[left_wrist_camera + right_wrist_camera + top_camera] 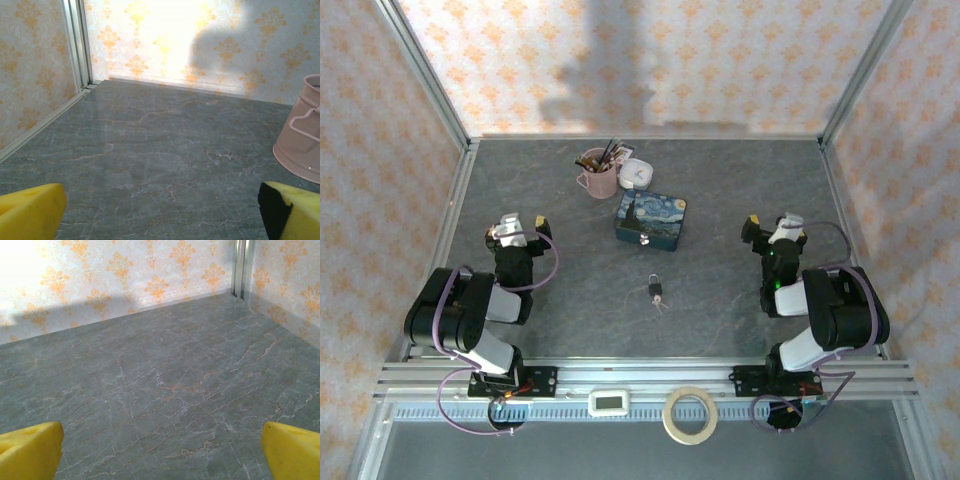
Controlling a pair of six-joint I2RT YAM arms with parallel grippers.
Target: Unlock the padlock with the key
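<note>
Counter (720,180): grey stone-look slab, walled in on three sides.
Left tool (524,221): at 9 o'clock of the lock, well apart from it, jaws spread wide, holding nothing.
Right tool (772,222): at 2 o'clock of the lock, well apart, jaws likewise spread wide and empty.
Blue tin (652,220): sat at 12 o'clock of the lock, near it.
Pink mug (598,178): stood at 11 o'clock of the tin, brushes in it.
Padlock (655,288): lay mid-counter between the two arms, shackle toward 12.
Key (660,301): small bunch at 5 o'clock of the lock body, touching or just beside. Too small to tell whether one was in the keyhole.
Task state: judged not started, nothing gripped.
Risk 1: lock and key were tiny and flat on the slab, so wide pads could skid them away rather than pinch.
Risk 2: the bunch was splayed, so a grab could take the wrong key or take one crooked.
Risk 3: the lock was unbraced, so it would likely spin under key torque unless the other tool held it.
Top view: gave the lock, key and tin layout.
Left wrist view: gave the mug wall close at 3 o'clock and its yellow pads (30,212) wide apart.
Right wrist view: gave bare slab up to the far corner post.
</note>
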